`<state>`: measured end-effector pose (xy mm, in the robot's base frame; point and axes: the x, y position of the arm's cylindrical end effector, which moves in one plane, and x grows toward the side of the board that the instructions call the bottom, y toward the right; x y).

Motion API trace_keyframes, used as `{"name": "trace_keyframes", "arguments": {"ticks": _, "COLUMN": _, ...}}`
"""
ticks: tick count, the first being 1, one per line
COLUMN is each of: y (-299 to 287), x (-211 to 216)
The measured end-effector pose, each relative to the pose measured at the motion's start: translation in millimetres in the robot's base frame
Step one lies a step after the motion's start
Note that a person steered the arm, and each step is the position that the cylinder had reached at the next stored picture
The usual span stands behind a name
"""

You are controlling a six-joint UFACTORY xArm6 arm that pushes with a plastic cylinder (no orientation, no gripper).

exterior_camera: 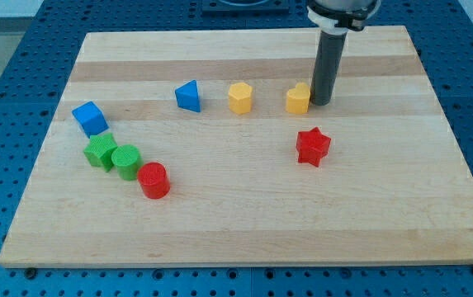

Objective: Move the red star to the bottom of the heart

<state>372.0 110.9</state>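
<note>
The red star [313, 146] lies right of the board's middle. A yellow heart [299, 98] sits above it toward the view's top, with a gap between them. My tip [321, 102] rests on the board right beside the heart's right side, touching or nearly touching it. The tip is above the red star and clear of it.
A yellow hexagon [240, 96] and a blue triangle [188, 96] lie left of the heart in a row. At the left are a blue cube [90, 118], a green star [100, 151], a green cylinder [126, 161] and a red cylinder [153, 180].
</note>
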Motion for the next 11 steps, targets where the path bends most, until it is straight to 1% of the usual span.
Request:
{"name": "trace_keyframes", "arguments": {"ticks": 1, "y": -3.5, "x": -0.1}}
{"name": "trace_keyframes", "arguments": {"ticks": 2, "y": 4.5, "x": 23.6}}
{"name": "trace_keyframes", "arguments": {"ticks": 3, "y": -16.5, "x": 67.6}}
{"name": "trace_keyframes", "arguments": {"ticks": 4, "y": -52.4, "x": 81.0}}
{"name": "trace_keyframes", "arguments": {"ticks": 5, "y": -94.7, "x": 87.5}}
{"name": "trace_keyframes", "arguments": {"ticks": 7, "y": -162.5, "x": 87.5}}
{"name": "trace_keyframes", "arguments": {"ticks": 11, "y": -245.5, "x": 82.2}}
